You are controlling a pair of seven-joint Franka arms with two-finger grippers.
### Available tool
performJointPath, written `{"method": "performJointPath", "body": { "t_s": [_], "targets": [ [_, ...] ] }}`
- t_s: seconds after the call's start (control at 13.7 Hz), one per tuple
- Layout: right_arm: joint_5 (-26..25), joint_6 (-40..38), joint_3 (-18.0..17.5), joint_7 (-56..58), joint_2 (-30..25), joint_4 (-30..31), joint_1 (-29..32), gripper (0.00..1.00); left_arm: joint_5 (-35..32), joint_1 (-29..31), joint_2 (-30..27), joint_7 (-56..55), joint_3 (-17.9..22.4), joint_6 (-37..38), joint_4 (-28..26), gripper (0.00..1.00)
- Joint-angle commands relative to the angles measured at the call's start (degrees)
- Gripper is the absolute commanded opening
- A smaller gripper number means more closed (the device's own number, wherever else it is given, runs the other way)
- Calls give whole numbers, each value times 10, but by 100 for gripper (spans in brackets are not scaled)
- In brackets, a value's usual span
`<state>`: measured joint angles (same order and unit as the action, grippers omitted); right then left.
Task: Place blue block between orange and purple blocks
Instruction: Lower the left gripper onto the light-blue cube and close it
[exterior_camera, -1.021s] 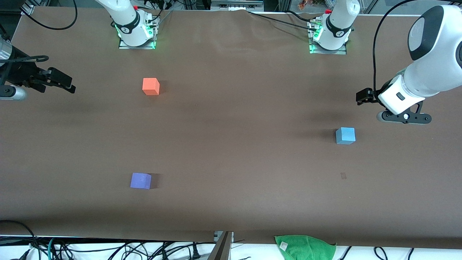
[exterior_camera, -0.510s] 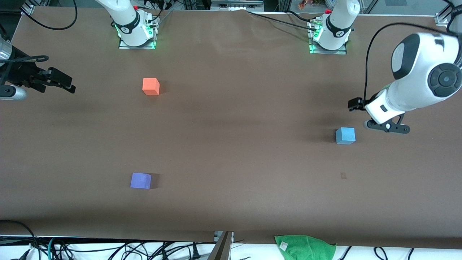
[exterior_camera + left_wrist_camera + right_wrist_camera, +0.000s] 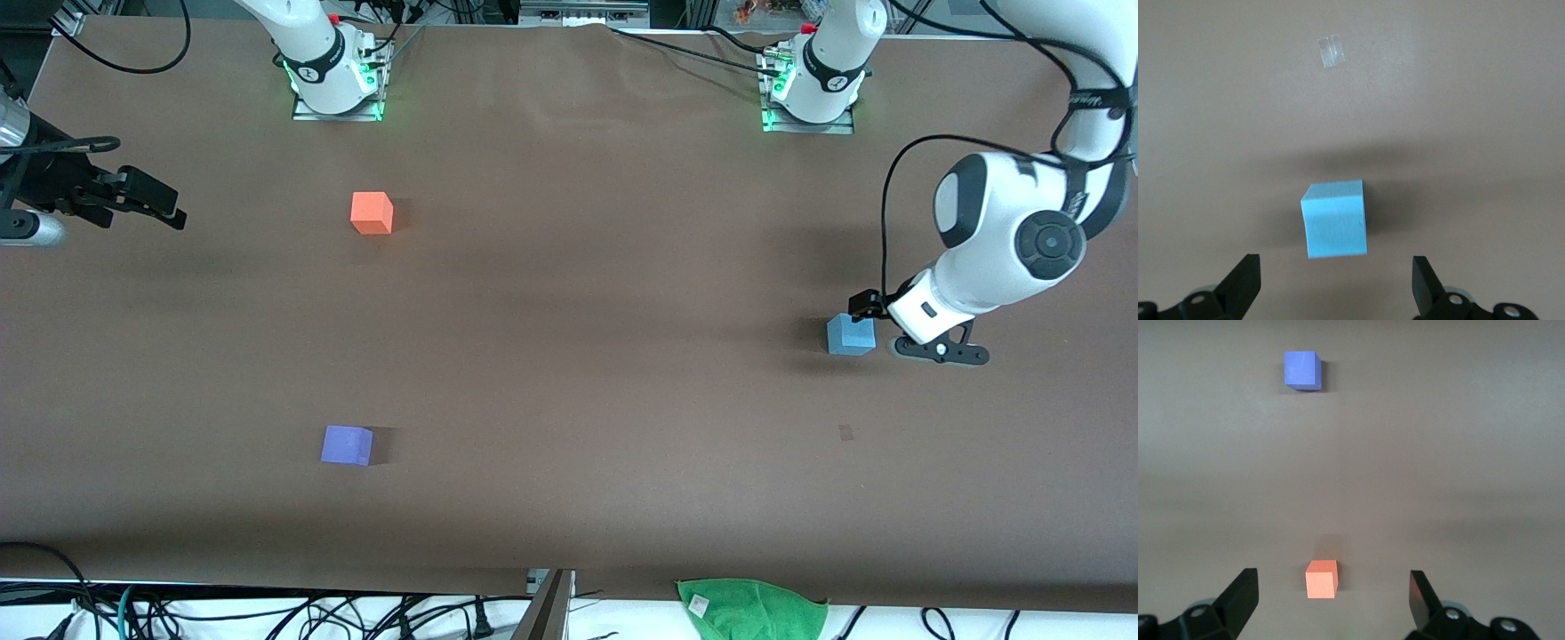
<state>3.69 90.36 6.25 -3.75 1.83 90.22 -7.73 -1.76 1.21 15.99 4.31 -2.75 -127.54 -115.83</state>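
The blue block (image 3: 851, 335) sits on the brown table toward the left arm's end. My left gripper (image 3: 865, 306) is still well above the table, near the block. In the left wrist view the gripper (image 3: 1337, 288) is open and empty, and the blue block (image 3: 1335, 227) lies just ahead of the gap between its fingers. The orange block (image 3: 372, 212) is near the right arm's base. The purple block (image 3: 347, 444) is nearer the front camera, in line with it. My right gripper (image 3: 147, 203) waits open at the right arm's end of the table. Its wrist view shows the gripper (image 3: 1331, 605), the orange block (image 3: 1321, 579) and the purple block (image 3: 1302, 370).
A small piece of clear tape (image 3: 845, 433) lies on the table nearer the front camera than the blue block, and shows in the left wrist view (image 3: 1330, 51). A green cloth (image 3: 751, 609) lies off the table's front edge. Cables run along that edge.
The left arm has swung down and toward the front camera, bringing its open gripper lower and nearer the blue block, still well above it. The right arm and the blocks have not moved.
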Motion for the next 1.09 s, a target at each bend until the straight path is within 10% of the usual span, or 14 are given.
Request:
{"method": "performJointPath", "body": {
  "t_s": [0.0, 0.8, 1.02],
  "targets": [
    [9, -6, 0, 9, -4, 0, 1, 100, -11, 5, 26, 10, -2, -74, -34, 100],
    [9, -6, 2, 9, -3, 0, 1, 100, -11, 17, 119, 9, -2, -124, -33, 100],
    [9, -6, 3, 9, -3, 0, 1, 100, -11, 20, 120, 10, -2, -132, -33, 27]
  ]
}}
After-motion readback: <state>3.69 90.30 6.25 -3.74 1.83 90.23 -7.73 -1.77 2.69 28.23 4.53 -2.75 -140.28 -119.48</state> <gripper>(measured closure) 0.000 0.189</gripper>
